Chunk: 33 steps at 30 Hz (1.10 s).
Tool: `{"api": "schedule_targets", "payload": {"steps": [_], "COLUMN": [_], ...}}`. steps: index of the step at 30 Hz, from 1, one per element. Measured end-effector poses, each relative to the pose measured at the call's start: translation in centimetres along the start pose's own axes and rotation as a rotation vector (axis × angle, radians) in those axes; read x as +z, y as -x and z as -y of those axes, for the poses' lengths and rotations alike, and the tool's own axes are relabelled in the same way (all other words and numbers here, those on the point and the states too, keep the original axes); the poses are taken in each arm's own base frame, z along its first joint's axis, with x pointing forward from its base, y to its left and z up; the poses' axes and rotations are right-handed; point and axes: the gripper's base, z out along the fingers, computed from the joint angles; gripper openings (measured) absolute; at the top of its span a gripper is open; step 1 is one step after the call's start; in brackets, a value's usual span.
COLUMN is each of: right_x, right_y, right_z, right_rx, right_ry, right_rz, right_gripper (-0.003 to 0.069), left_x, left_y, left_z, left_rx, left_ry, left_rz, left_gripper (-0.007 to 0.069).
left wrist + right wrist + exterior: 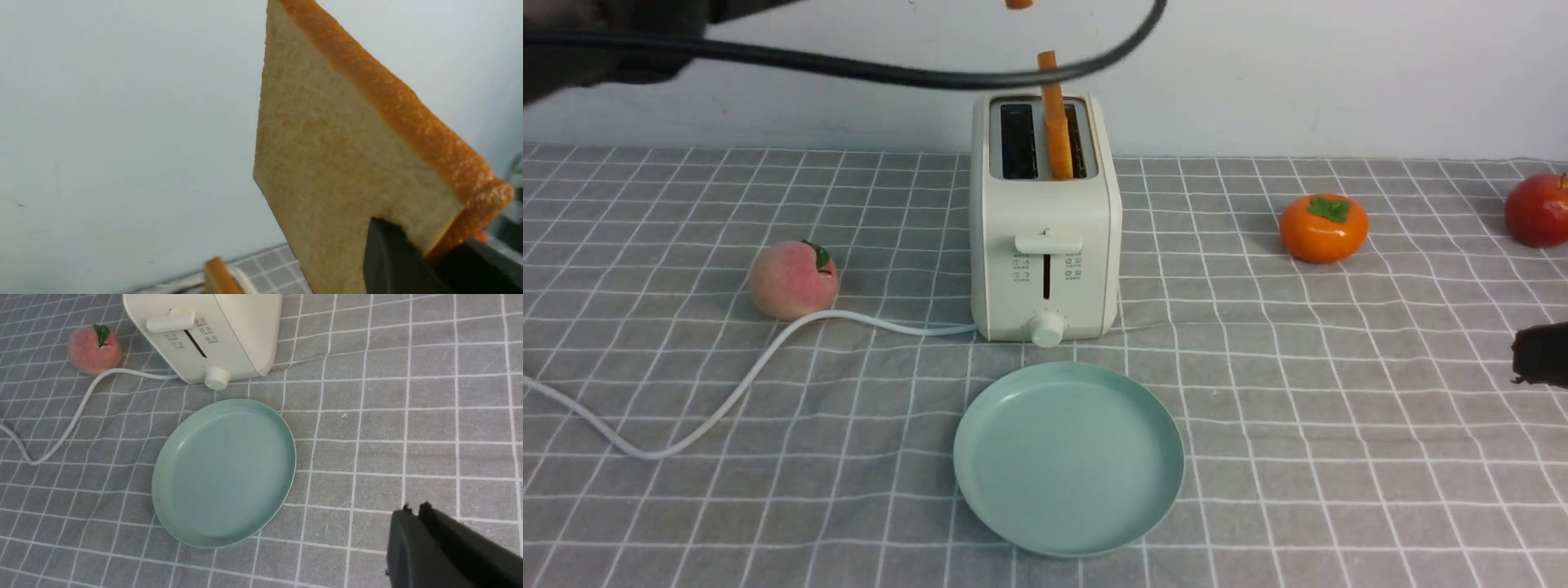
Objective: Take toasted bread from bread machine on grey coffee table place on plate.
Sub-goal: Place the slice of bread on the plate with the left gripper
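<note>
My left gripper (pixel 429 251) is shut on a lower corner of one slice of toasted bread (pixel 347 155), held high in front of the wall. In the front view only the slice's orange tip (pixel 1018 3) shows at the top edge, above the bread machine (pixel 1045 237). A second slice of toasted bread (pixel 1055 122) stands upright in the machine's right slot; the left slot is empty. The mint-green plate (pixel 1068 457) lies bare in front of the machine on the grey coffee table (pixel 1339 449). My right gripper (pixel 412 512) hangs shut and empty over the cloth to the right of the plate (pixel 224 473).
A peach (pixel 792 279) sits left of the bread machine, beside its white cord (pixel 727 392). A persimmon (pixel 1323 227) and a red apple (pixel 1538 210) lie at the back right. A black cable (pixel 890 73) of my left arm sags across the top.
</note>
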Motion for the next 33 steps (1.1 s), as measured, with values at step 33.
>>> {"api": "schedule_targets", "payload": {"steps": [33], "right_x": [0.0], "right_y": [0.0], "right_z": [-0.1], "right_rx": [-0.056], "right_ry": [0.013], "right_rz": [0.003], "right_gripper": [0.0033], "left_x": [-0.3], "left_y": [-21.9], "left_z": [-4.4], "left_rx": [-0.709], "left_ry": [-0.18], "left_rz": [-0.9], "left_gripper": [0.0097]}}
